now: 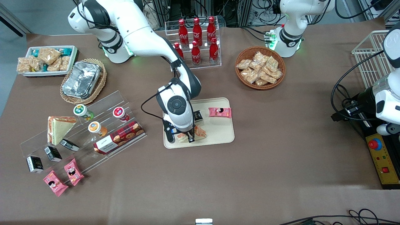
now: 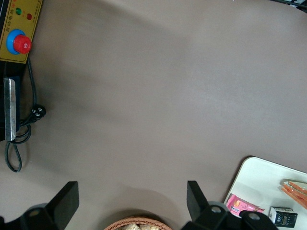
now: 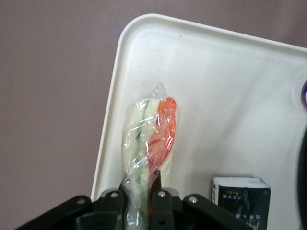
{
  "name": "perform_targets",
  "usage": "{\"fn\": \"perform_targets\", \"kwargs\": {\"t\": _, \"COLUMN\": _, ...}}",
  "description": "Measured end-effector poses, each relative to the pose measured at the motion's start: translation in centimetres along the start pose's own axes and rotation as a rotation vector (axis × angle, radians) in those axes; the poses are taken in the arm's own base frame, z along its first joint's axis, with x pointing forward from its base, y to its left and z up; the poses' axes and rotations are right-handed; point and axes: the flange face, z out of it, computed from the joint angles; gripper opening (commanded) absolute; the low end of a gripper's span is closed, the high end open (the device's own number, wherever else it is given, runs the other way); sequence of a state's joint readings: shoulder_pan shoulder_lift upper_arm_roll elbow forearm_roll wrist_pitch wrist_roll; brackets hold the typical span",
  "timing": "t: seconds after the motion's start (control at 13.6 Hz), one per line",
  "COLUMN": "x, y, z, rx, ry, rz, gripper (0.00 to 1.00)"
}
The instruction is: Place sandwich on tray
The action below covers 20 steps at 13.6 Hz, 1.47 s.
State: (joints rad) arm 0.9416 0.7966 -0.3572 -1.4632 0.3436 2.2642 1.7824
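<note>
The fingers (image 3: 156,203) of the gripper (image 1: 182,137) are closed on the sandwich (image 3: 148,139), which they hold by its edge, with the orange-red and green filling showing through the clear wrap. The gripper is low over the tray (image 1: 222,136), at the part nearest the front camera and toward the working arm's end, and the sandwich is over the tray surface; I cannot tell if it already touches it. On the same tray lie a small black box (image 1: 198,115) and a pink snack packet (image 1: 220,112). A second sandwich (image 1: 57,128) stands on the clear acrylic shelf (image 1: 103,104), toward the working arm's end of the table.
</note>
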Motion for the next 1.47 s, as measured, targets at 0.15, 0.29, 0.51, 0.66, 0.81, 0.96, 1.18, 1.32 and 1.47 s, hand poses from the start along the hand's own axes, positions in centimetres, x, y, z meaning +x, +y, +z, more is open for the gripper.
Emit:
{"fn": "perform_targets", "kwargs": {"t": 0.15, "x": -0.1, "y": 0.0, "z": 0.0, "rx": 0.002, "ry": 0.000, "rz": 0.041, "gripper": 0.99}}
{"fn": "perform_targets", "kwargs": {"t": 0.29, "x": -0.1, "y": -0.1, "z": -0.1, "rx": 0.007, "ry": -0.002, "rz": 0.058, "gripper": 0.99}}
{"fn": "perform_targets", "kwargs": {"t": 0.51, "x": 0.2, "y": -0.5, "z": -1.2, "rx": 0.025, "ry": -0.006, "rz": 0.065, "gripper": 1.00}}
{"fn": "perform_targets", "kwargs": {"t": 0.66, "x": 0.4, "y": -0.8, "z": -2.2, "rx": 0.037, "ry": -0.012, "rz": 0.069, "gripper": 1.00}}
{"fn": "perform_targets", "kwargs": {"t": 0.81, "x": 0.7, "y": -1.2, "z": -3.7, "rx": 0.049, "ry": -0.021, "rz": 0.066, "gripper": 1.00}}
{"fn": "perform_targets", "kwargs": {"t": 0.96, "x": 1.3, "y": -1.3, "z": -6.4, "rx": 0.023, "ry": -0.031, "rz": 0.026, "gripper": 0.99}}
{"fn": "perform_targets", "kwargs": {"t": 1.18, "x": 4.0, "y": -1.0, "z": -13.6, "rx": -0.048, "ry": -0.071, "rz": -0.077, "gripper": 0.99}}
{"fn": "perform_targets", "kwargs": {"t": 1.32, "x": 7.0, "y": -0.7, "z": -19.2, "rx": -0.068, "ry": -0.110, "rz": -0.152, "gripper": 0.99}}
{"fn": "perform_targets", "kwargs": {"t": 1.47, "x": 11.0, "y": 0.1, "z": -24.7, "rx": -0.078, "ry": -0.152, "rz": -0.253, "gripper": 1.00}}
